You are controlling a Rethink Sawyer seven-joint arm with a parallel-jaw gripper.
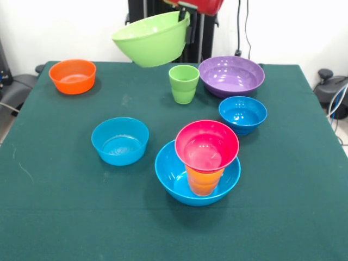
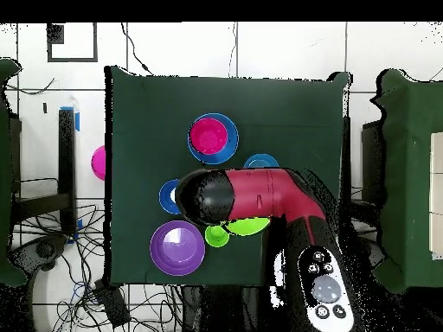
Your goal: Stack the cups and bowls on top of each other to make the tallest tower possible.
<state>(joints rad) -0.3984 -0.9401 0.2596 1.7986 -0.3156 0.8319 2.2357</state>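
End effector (image 1: 187,24), mostly cut off, is clamped on one lime bowl's (image 1: 152,39) rim, held aloft. Counted: seven bowls, two cups; orange cup (image 1: 204,182) partly hidden beneath pink bowl (image 1: 206,145).

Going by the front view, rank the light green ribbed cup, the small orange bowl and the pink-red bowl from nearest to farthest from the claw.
The claw is at the top, holding the large lime green plastic bowl by its rim.
1. Light green ribbed plastic cup: just below the claw.
2. Small orange plastic bowl: far off at the picture's left.
3. Pink-red plastic bowl: atop the orange-yellow cup.
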